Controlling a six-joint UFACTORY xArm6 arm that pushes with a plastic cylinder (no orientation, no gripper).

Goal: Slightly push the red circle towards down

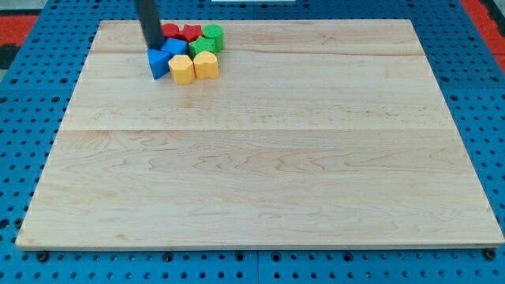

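Note:
A tight cluster of blocks sits near the view's top left of the wooden board (260, 158). The red circle (170, 31) is at the cluster's top left, partly hidden by my rod. A red star block (191, 32) lies to its right, then a green round block (213, 36). A green block (200, 46), a blue block (176, 47) and a blue triangle (158, 62) sit below. Two yellow blocks (181, 69) (206, 65) form the bottom row. My tip (152, 46) rests at the cluster's left edge, just below and left of the red circle, beside the blue blocks.
The board lies on a blue perforated table (31, 95). A red patch of surface (20, 20) shows at the view's top left and another at the top right (485, 16).

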